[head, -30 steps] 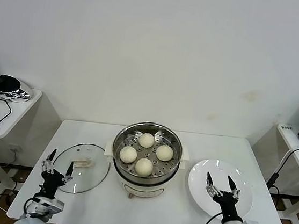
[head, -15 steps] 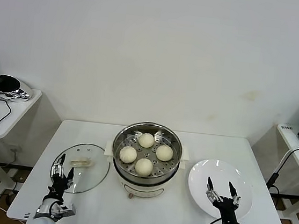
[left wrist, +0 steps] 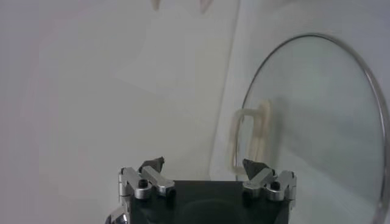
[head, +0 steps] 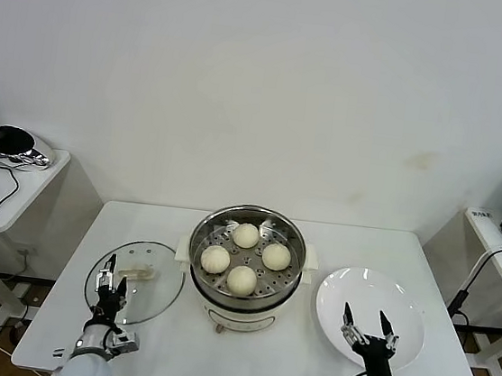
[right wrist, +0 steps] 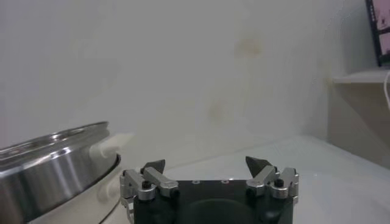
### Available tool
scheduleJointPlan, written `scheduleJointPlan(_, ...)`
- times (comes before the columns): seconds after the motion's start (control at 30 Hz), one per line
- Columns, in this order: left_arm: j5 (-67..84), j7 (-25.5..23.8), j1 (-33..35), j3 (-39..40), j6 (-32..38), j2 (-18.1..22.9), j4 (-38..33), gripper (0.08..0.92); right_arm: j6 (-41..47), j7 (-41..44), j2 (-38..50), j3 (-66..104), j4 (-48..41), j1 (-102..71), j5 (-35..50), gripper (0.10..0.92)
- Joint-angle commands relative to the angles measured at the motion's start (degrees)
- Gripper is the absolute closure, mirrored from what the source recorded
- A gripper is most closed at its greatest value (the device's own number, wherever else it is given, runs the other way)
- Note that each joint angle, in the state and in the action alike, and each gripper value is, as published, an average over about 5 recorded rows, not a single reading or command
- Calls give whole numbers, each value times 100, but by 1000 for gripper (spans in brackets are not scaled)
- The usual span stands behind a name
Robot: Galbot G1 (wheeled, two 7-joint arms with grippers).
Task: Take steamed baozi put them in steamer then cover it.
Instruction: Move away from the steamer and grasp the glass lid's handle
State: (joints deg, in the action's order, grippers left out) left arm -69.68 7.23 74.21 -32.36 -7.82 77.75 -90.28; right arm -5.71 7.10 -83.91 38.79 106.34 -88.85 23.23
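Four round cream-white baozi (head: 244,258): seated in shiny steel steamer (head: 286,291), uncovered. Round glass lid (head: 153,290): flat on white tabletop (head: 259,352), cream handle (left wrist: 251,140) upward. Left pincer (head: 114,287): released, over lid; centre both fingers astride handle before clenching. Right pincer (head: 367,332): released, idle above white plate (head: 404,316).

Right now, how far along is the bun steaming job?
Not done yet: all four buns sit in the steamer, and the plate is bare. In hand: nothing; the left gripper is open over the glass lid, the right gripper open over the plate. Left: cover the steamer.
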Motion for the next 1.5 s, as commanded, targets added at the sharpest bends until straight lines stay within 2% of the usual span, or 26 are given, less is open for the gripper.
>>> scheduleJointPlan(0.03,-229,6,-407,106,-138,32,395,177,-39,1,-85,9,-22,-62,-54,203)
scheduleJointPlan(0.63,-107,124,-999,104,-121,5,1130,177,-74,8,-122,47,-26,-89,-102,203)
scheduleJointPlan(1.27,85,404,-1256,71,49,56,1676,177,-90,24,-127,113,41,-192,-139,203)
scheduleJointPlan(1.37,98,386,-1239,50,78,43,1698,198,-92,30,-127,103,45,-202,-155,203)
scheduleJointPlan(1.5,122,352,-1209,48,106,6,1702,302,-102,31,-132,99,63,-234,-169,203)
